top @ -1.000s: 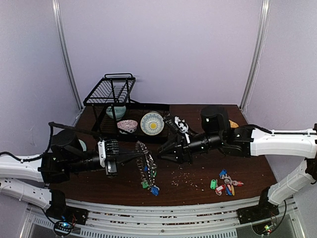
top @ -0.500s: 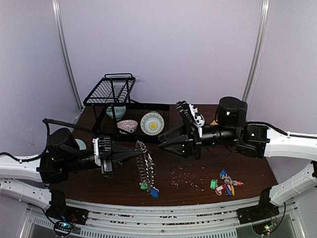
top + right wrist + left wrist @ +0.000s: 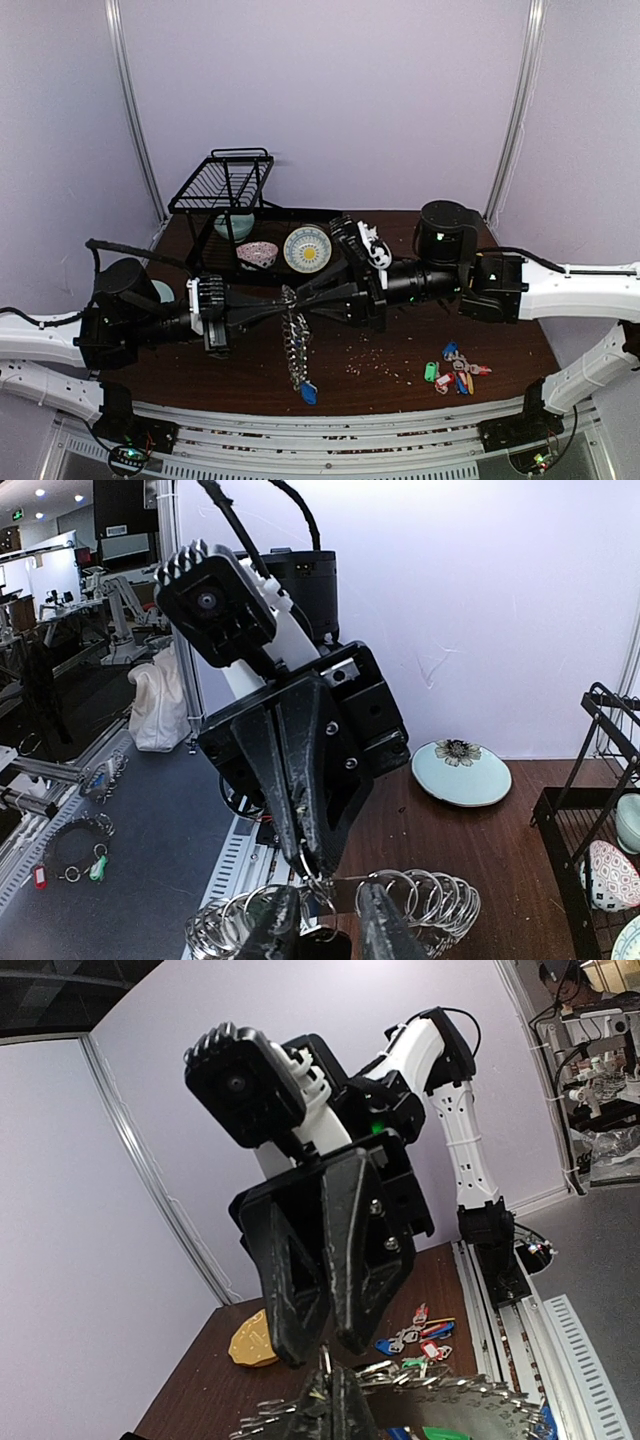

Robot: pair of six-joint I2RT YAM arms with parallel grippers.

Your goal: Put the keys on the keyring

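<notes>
Black left hand (image 3: 285,303) and right hand (image 3: 303,298), white arm links (image 3: 585,283).

The left pincer (image 3: 278,304) and the right pincer (image 3: 303,298) meet tip to tip above the middle of the bench (image 3: 505,345). The keyring (image 3: 295,340) hangs just below where they meet. A dish rack (image 3: 222,185) stands at the rear left with a bowl (image 3: 235,226) beneath it. To its right, a tray (image 3: 330,214) holds a smaller bowl (image 3: 257,254) and a plate (image 3: 307,249). A bunch of tagged keys (image 3: 455,372) lies at the front right.
</notes>
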